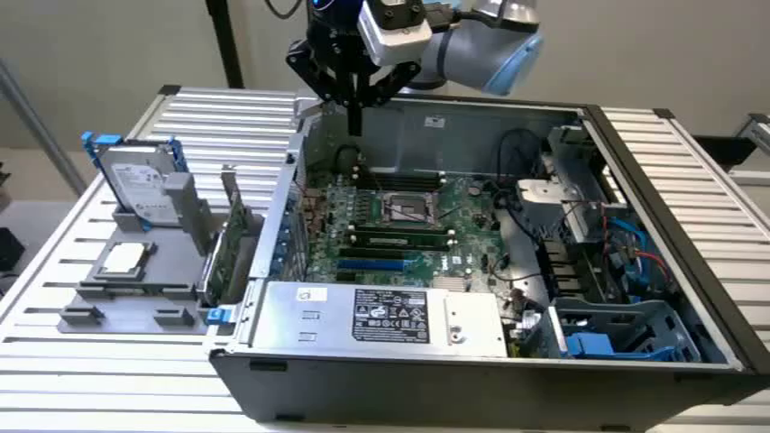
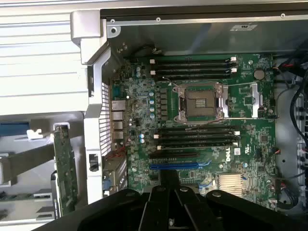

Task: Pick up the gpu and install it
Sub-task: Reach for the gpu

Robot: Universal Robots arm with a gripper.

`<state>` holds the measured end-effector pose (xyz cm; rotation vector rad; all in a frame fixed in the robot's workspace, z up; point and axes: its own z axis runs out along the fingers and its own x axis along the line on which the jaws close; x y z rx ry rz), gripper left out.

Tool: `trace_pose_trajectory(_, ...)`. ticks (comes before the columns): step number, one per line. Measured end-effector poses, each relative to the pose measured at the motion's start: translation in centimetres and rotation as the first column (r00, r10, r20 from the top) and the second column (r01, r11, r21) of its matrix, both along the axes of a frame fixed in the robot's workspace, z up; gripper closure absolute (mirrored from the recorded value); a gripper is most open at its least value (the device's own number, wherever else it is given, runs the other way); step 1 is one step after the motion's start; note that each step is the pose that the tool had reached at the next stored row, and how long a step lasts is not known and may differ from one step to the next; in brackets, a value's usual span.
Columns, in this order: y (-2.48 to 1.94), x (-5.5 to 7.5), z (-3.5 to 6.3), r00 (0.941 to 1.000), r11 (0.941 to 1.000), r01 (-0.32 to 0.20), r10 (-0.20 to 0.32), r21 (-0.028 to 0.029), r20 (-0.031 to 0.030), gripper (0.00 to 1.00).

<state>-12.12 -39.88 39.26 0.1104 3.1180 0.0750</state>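
Observation:
The gpu [image 1: 233,242] stands on edge in a grey holder [image 1: 180,271] just outside the open computer case, on the exterior view's left. It is a thin green board with a silver bracket, and its green edge [image 2: 62,166] lies beside the case's perforated rear wall. My gripper [image 1: 356,124] hangs above the case's far rear corner, well above and behind the gpu, touching nothing. Its black fingers [image 2: 161,202] are shut together and empty over the motherboard [image 2: 202,120]. The blue expansion slot [image 2: 173,166] sits just ahead of the fingertips.
A silver hard drive in a blue frame [image 1: 132,176] and a small square CPU chip [image 1: 124,259] share the grey holder. Inside the case are an open CPU socket [image 2: 201,102], memory slots, a power supply [image 1: 373,316] and cables at the exterior view's right.

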Motion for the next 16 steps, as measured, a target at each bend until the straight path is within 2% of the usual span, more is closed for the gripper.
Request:
trace_pose_trajectory(13, 0.00, 0.00, 0.00, 1.0000, 1.0000, 0.000, 0.000, 0.0000, 0.0000, 0.89)
trace_pose_trajectory(16, -0.03, -0.34, 0.01, 1.0000, 1.0000, 0.000, 0.000, -0.0002, -0.0001, 0.89)
